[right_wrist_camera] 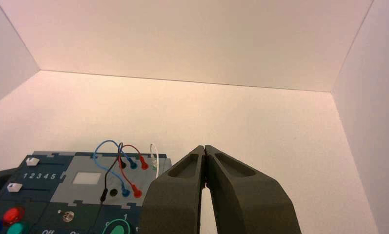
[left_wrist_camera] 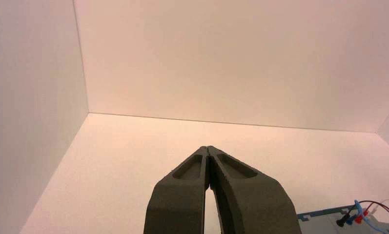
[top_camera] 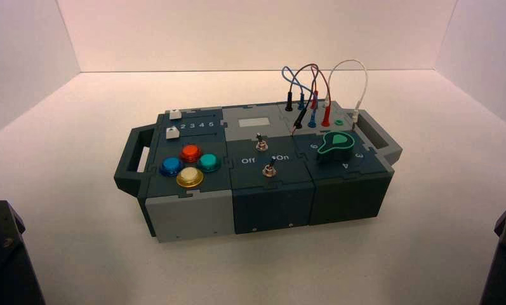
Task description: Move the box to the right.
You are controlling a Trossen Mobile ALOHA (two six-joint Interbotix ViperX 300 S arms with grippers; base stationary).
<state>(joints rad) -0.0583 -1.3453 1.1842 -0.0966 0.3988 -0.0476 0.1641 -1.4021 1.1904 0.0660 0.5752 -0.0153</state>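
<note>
I stood in a lab test booth: plain white walls (top_camera: 256,32) enclosed the white surface (top_camera: 79,146) around the box (top_camera: 256,165).

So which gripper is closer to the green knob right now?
Right. The right gripper hangs in the air off the box's wire end, the end with the green knob. The left gripper is parked off the box's far side.

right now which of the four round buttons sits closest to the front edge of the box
The yellow button. It sits at the near point of the diamond-shaped cluster on the box, with the blue button to its left, the teal button to its right and the red button behind.
</note>
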